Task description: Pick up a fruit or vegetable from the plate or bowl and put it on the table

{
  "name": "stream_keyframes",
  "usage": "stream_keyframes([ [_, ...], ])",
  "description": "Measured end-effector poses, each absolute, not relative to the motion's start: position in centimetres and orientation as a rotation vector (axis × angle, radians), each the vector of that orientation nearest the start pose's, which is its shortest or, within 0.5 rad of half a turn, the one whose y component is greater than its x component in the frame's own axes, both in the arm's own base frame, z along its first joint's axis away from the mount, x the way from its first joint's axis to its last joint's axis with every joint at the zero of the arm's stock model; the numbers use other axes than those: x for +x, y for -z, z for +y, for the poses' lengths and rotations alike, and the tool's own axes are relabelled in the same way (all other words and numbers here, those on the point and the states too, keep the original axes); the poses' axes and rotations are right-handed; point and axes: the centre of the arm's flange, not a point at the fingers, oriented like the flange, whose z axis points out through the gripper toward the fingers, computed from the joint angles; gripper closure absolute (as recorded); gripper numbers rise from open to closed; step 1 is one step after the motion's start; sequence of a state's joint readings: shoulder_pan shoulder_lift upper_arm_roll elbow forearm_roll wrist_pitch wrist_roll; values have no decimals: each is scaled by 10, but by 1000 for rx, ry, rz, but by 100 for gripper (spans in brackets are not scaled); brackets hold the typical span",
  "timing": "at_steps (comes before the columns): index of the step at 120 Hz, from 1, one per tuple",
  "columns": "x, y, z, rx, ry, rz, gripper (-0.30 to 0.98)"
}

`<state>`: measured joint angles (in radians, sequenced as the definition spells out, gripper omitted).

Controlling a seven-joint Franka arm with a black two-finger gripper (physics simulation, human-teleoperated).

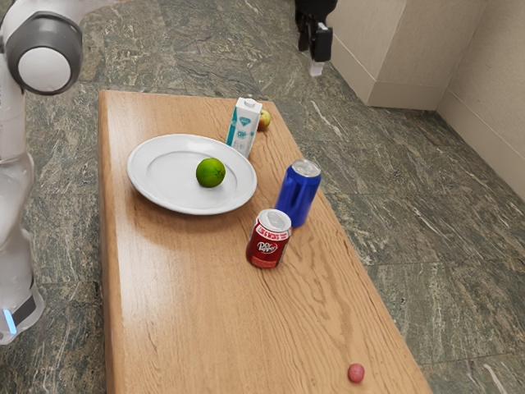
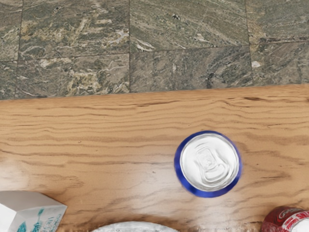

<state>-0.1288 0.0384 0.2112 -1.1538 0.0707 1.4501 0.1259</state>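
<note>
Claw (image 1: 317,67) raised, you can't tell whether apart or together | lime (image 1: 211,173) on plate (image 1: 146,190), pick not done | you have grasp, lift, placing on surface (image 1: 189,304) left

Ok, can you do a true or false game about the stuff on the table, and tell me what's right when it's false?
1. The green lime is on the white plate. True.
2. The blue can is lying on its side. False: the blue can stands upright.
3. The carton stands on the wooden table. True.
4. The red can is on the plate. False: the red can stands on the table.
5. The blue can and the red can are both off the plate. True.
</note>
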Motion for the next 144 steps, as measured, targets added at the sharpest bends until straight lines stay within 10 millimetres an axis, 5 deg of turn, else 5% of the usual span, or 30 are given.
stream_keyframes([
  [25,535,-756,-67,-3037,230,275,0],
  [37,536,-727,-85,-3040,104,289,0],
  [55,530,-690,-74,-3020,-83,204,0],
  [65,493,-657,-71,-3001,-189,245,0],
  [77,466,-638,-13,-3018,-215,123,0],
  [98,430,-602,44,-3056,-205,20,0],
  [144,432,-545,107,-3102,-72,5,0],
])
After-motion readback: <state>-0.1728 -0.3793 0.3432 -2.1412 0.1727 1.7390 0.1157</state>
